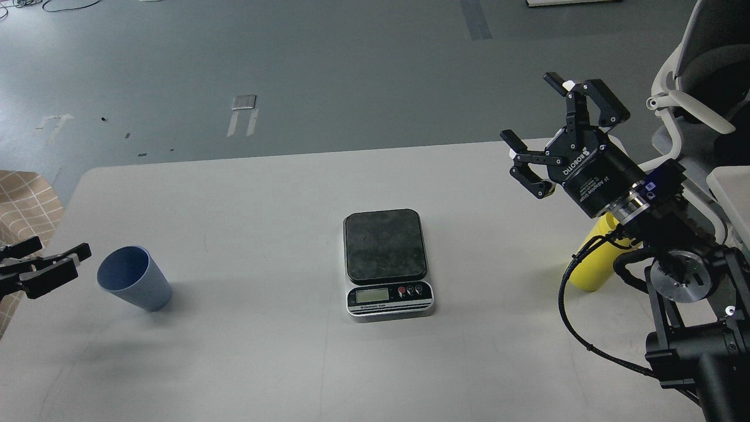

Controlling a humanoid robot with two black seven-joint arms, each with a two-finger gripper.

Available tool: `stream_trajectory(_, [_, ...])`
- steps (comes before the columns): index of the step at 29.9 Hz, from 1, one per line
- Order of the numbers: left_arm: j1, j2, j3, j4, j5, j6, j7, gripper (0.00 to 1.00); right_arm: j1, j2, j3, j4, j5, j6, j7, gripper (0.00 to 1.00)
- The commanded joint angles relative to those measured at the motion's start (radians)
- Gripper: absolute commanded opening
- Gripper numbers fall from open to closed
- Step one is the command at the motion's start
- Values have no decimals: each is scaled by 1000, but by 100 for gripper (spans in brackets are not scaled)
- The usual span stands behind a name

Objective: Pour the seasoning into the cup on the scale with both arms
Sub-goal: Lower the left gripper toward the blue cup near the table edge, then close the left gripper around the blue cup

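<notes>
The light-blue ribbed cup [133,285] stands on the white table [263,363] at the left. The scale [387,261] sits mid-table with its dark plate bare and its display facing me. The yellow seasoning bottle [592,266] stands at the right, mostly hidden behind my right arm, so its nozzle does not show. My left gripper [61,253] comes in at the left edge, just left of the cup and apart from it, with its fingers spread. My right gripper [529,107] is open and empty, raised above the table, up and left of the bottle.
A white office chair [697,111] stands past the table's right side. A checked brown cloth [26,199] shows at the left edge. Grey floor lies beyond the table's far edge.
</notes>
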Motion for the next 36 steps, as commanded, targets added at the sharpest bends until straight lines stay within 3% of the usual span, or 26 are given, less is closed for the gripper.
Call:
stream_trajectory(1, [-5, -39, 2, 1, 0, 0, 0, 98, -5, 0, 5, 5, 0, 0, 1, 100])
stream_trajectory(10, [-3, -87, 5, 7, 3, 0, 0, 98, -6, 0, 31, 4, -2, 0, 0, 100])
stream_trajectory(21, [0, -174, 10, 108, 8, 0, 0, 98, -6, 0, 31, -5, -3, 0, 0, 100])
stream_trajectory(36, [-6, -182, 8, 111, 54, 0, 0, 96, 2, 0, 29, -15, -8, 0, 0, 100])
